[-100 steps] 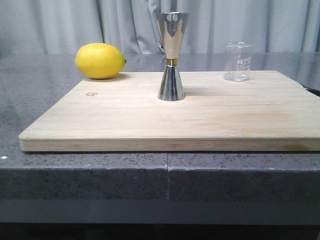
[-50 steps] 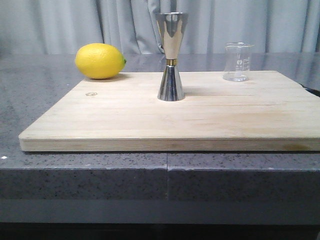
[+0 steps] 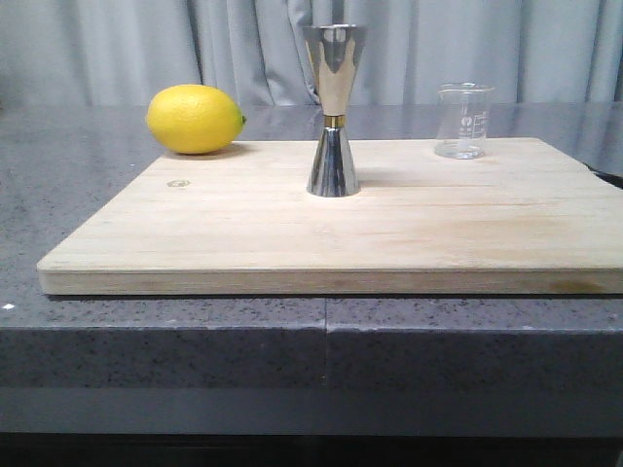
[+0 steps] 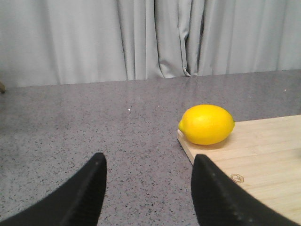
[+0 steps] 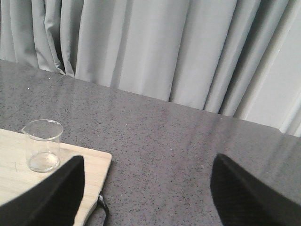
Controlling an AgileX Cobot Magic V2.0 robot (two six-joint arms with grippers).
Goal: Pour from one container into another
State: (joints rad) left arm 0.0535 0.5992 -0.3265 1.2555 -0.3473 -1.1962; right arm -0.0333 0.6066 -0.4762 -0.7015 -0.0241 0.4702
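Observation:
The clear glass beaker (image 3: 461, 121) with white marks stands upright at the back right of the wooden board (image 3: 341, 224). It also shows in the right wrist view as the beaker (image 5: 42, 145), beside one black finger. The steel jigger (image 3: 334, 109) with a gold waist band stands upright at the board's back middle. Neither arm shows in the front view. My left gripper (image 4: 146, 162) is open over the grey counter, off the board's left edge. My right gripper (image 5: 148, 162) is open over the counter, off the board's right edge. Nothing sits between either pair of fingers.
A yellow lemon (image 3: 195, 119) lies at the board's back left corner, seen also as the lemon (image 4: 207, 124) in the left wrist view. A dark loop (image 5: 103, 208) hangs at the board's right edge. Grey curtains (image 3: 467, 49) close off the back of the speckled counter (image 3: 165, 341).

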